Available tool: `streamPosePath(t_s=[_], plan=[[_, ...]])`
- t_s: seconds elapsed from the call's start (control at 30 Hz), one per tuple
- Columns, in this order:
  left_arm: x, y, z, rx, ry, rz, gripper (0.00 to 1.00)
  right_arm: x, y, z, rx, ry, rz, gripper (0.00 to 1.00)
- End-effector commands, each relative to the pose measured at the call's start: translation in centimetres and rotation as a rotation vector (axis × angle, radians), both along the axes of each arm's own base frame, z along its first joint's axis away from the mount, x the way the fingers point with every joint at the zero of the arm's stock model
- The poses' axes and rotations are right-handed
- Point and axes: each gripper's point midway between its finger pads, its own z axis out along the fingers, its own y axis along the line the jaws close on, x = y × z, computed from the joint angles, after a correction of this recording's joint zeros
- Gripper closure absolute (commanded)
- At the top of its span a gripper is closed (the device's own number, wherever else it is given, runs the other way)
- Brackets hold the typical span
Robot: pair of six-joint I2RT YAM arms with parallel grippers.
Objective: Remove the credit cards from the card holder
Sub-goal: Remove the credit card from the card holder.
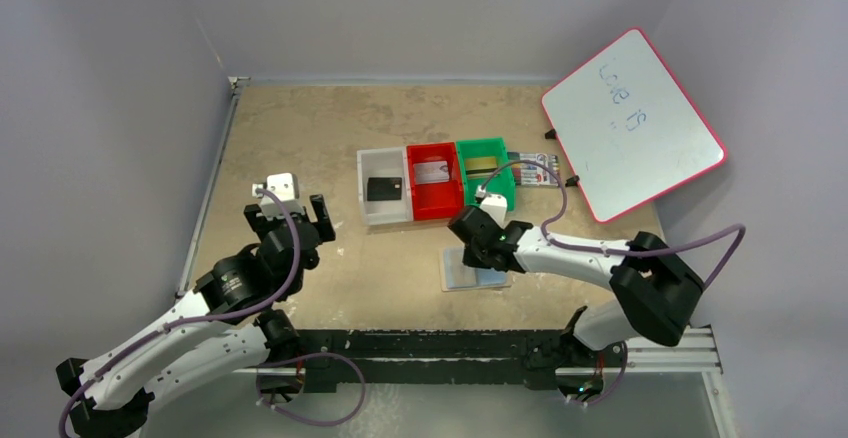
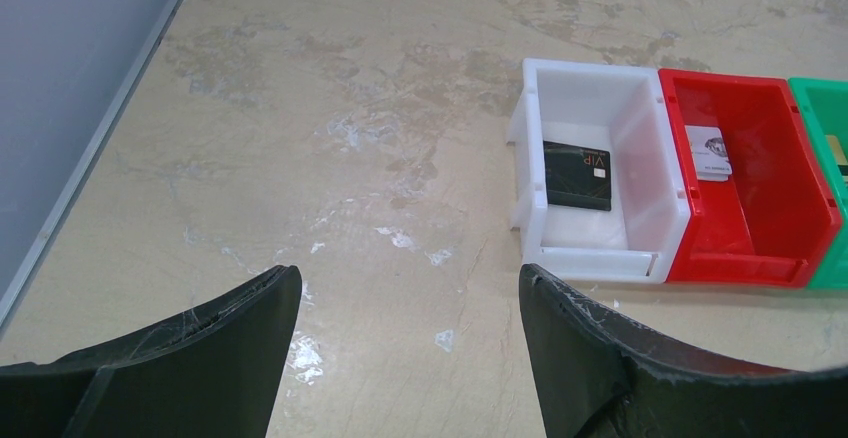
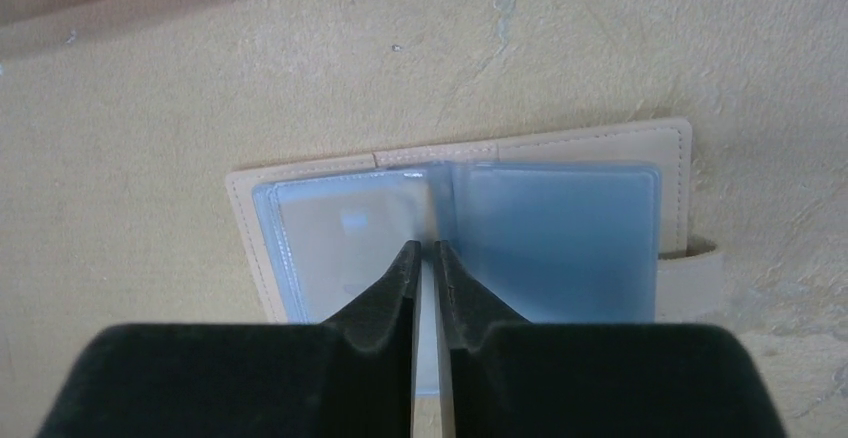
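Three bins stand in a row across the middle of the desk. The left bin, the middle bin and the right bin touch side to side, and one card lies flat in each. Just right of the row lies a marker pack, with a whiteboard propped behind it. Before the row the card holder lies spread open on the desk. Just over its fold the right gripper stands nearly closed and empty. Well to the left, the left gripper hangs wide apart over bare desk.

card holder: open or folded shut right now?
Open. The card holder lies spread flat on the table: both light-blue pockets show side by side, snap tab unfastened.
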Motion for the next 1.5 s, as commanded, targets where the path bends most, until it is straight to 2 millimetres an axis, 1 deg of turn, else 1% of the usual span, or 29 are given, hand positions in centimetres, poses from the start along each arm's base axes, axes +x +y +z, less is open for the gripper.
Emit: streamPosePath(t_s=[0.0, 0.1, 0.33, 0.4, 0.43, 0.47, 0.5, 0.53, 0.57, 0.67, 0.73, 0.83, 1.0, 1.03, 1.1, 1.23, 1.33, 1.47], plan=[[0.2, 0.0, 1.5, -0.033, -0.029, 0.016, 0.20, -0.6, -0.7, 0.5, 0.011, -0.005, -0.012, 0.94], [0.2, 0.0, 1.5, -0.031, -0.028, 0.016, 0.20, -0.3, -0.7, 0.8, 0.033, -0.021, -0.026, 1.00], [0.2, 0.0, 1.5, -0.029, -0.027, 0.015, 0.20, 0.1, -0.6, 1.8, 0.096, -0.056, -0.038, 1.00], [0.3, -0.1, 1.5, -0.030, -0.026, 0.014, 0.20, 0.1, 0.2, 2.4, 0.121, -0.065, 0.013, 0.99], [0.3, -0.1, 1.4, -0.028, -0.025, 0.015, 0.20, 0.2, 0.7, 2.8, 0.136, -0.069, 0.047, 0.95], [0.3, -0.1, 1.4, -0.026, -0.024, 0.017, 0.20, 0.5, 0.8, 3.1, 0.133, -0.088, 0.059, 0.88], [0.3, -0.2, 1.4, -0.026, -0.023, 0.015, 0.20, 0.7, 0.7, 3.4, 0.121, -0.109, 0.072, 0.74], [0.3, -0.2, 1.4, -0.024, -0.022, 0.013, 0.20, 0.5, 0.8, 3.5, 0.122, -0.115, 0.086, 0.64], [0.3, -0.2, 1.4, -0.022, -0.021, 0.013, 0.20, 0.2, 0.9, 3.6, 0.126, -0.121, 0.105, 0.59], [0.4, -0.2, 1.4, -0.020, -0.019, 0.012, 0.20, -0.4, 1.2, 3.9, 0.140, -0.127, 0.157, 0.48], [0.3, -0.2, 1.3, -0.020, -0.019, 0.012, 0.20, -0.7, 1.4, 3.9, 0.138, -0.118, 0.184, 0.43], [0.3, -0.2, 1.4, -0.023, -0.021, 0.011, 0.20, -1.3, 1.5, 3.3, 0.083, -0.088, 0.190, 0.38], [0.3, -0.1, 1.5, -0.030, -0.026, 0.011, 0.20, -2.3, 1.3, 1.8, -0.067, -0.040, 0.183, 0.37], [0.2, -0.1, 1.5, -0.029, -0.026, 0.011, 0.20, -2.5, 1.2, 1.3, -0.091, -0.024, 0.178, 0.37], [0.2, 0.0, 1.6, -0.034, -0.029, 0.011, 0.20, -2.6, 1.3, 0.9, -0.108, -0.016, 0.174, 0.37], [0.1, 0.0, 1.6, -0.038, -0.032, 0.010, 0.20, -2.5, 1.6, 1.0, -0.101, -0.019, 0.178, 0.38], [0.1, 0.1, 1.7, -0.039, -0.034, 0.012, 0.20, -2.6, 1.3, 0.9, -0.117, -0.016, 0.171, 0.41], [0.1, 0.1, 1.6, -0.037, -0.032, 0.011, 0.20, -2.6, 1.1, 0.6, -0.126, -0.008, 0.160, 0.50]])
